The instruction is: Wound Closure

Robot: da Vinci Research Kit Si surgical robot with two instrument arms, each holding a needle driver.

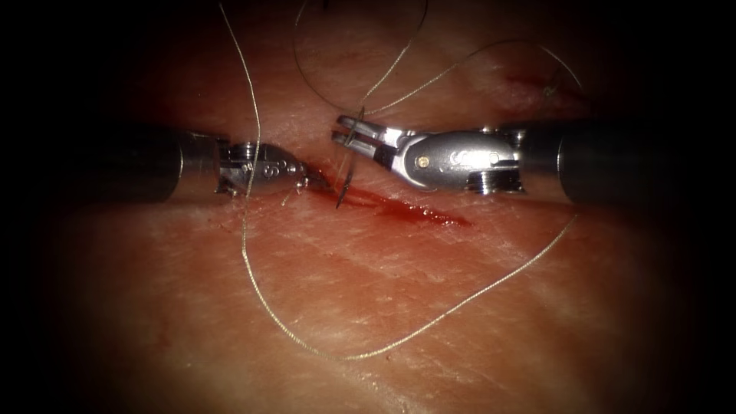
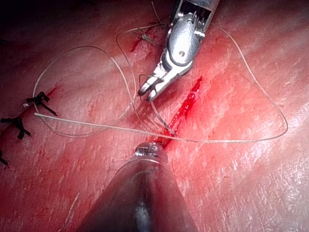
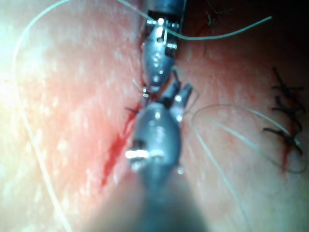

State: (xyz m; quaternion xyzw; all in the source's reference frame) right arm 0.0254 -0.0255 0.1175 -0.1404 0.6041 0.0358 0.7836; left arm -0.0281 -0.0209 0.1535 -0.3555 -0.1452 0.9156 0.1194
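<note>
Your right tool (image 1: pixel 349 132) grips the needle (image 1: pixel 349 165) near its back end, its point at the unstitched cut (image 1: pixel 406 208); your left tool (image 1: pixel 310 182) looks clenched at the cut's edge, though on what you cannot tell.

Your two tools face each other across the cut (image 1: pixel 399 205): left tool (image 1: pixel 310 182) with tips at its left end, right tool (image 1: pixel 343 130) just above, gripping the needle (image 1: pixel 349 165), whose point reaches down to the cut between them. Little room there. Thread (image 1: pixel 253 253) drapes over your left tool and sweeps a wide loop across the tissue (image 1: pixel 368 291) below; more thread arcs above your right tool. Finished stitches (image 2: pixel 29 108) lie well off to one side. Inside the lower loop the tissue is bare
</note>
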